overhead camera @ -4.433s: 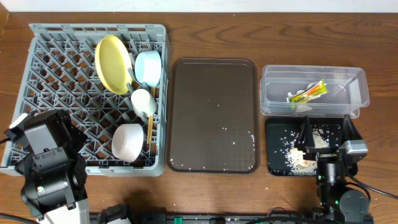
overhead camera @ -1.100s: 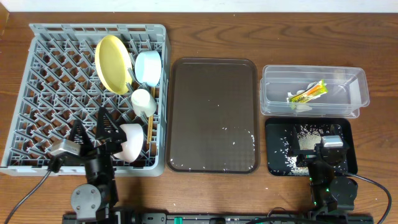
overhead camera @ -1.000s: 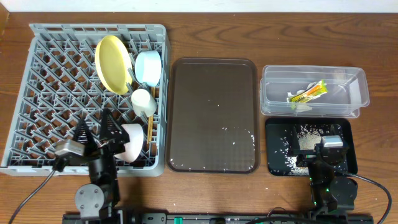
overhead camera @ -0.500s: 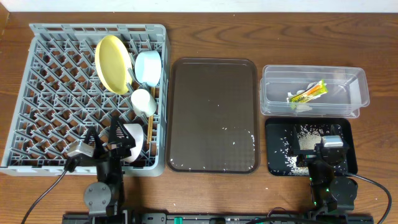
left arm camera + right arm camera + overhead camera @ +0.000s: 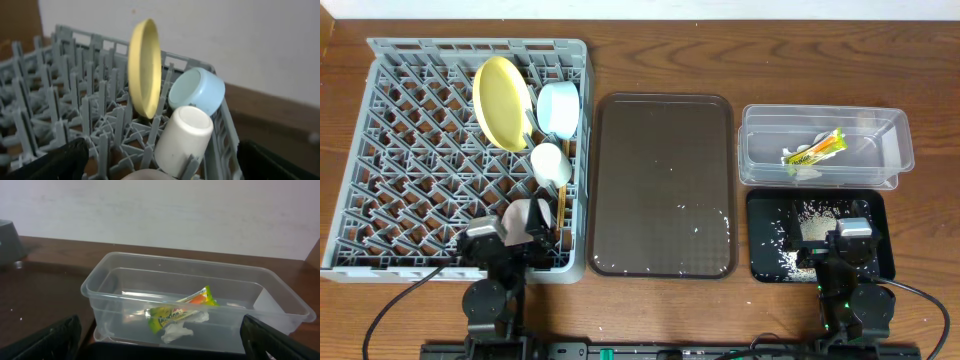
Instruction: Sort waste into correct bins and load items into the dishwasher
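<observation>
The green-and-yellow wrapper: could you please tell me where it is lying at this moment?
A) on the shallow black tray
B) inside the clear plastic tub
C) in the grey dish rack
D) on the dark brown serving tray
B: the wrapper lies inside the clear tub, next to the crumpled white tissue, as the right wrist view also shows.

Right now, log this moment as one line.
left tool: open, by white bowl | right tool: open, over black tray | wrapper, tissue: clear tub | plate, cup: rack
</observation>
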Available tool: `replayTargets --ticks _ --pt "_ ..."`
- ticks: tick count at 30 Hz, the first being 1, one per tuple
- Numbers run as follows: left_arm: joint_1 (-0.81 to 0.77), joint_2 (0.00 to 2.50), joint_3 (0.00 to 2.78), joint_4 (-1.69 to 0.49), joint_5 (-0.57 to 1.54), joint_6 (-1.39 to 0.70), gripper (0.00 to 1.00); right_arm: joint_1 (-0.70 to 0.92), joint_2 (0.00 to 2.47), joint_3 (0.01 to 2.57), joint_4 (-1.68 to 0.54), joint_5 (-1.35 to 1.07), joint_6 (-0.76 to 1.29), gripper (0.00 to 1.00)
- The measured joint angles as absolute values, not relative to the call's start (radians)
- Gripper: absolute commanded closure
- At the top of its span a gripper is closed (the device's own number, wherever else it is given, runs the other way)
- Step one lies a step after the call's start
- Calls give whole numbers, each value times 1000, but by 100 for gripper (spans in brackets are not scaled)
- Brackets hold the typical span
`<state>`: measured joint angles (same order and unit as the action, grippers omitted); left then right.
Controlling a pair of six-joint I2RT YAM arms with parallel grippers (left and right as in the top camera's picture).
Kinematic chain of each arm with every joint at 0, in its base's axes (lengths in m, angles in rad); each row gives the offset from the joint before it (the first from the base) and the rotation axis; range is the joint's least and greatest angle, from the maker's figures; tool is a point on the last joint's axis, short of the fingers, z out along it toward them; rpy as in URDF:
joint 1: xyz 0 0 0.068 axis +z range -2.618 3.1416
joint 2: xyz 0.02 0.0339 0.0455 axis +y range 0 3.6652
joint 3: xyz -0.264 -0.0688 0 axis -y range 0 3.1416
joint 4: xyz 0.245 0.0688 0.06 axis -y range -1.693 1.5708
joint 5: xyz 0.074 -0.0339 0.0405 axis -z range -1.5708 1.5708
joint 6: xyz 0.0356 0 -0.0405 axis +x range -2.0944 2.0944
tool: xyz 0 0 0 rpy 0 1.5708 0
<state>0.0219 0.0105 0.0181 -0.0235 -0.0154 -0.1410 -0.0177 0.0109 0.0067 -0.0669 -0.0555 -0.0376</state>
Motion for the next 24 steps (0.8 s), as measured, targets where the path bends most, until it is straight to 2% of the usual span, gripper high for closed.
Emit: replayTargets --ticks 7,24 --pt "17 10 19 -25 -6 -46 4 -18 11 7 -67 -56 -38 1" --pt "16 10 19 -26 -5 -25 5 -18 11 7 -67 -56 -38 1"
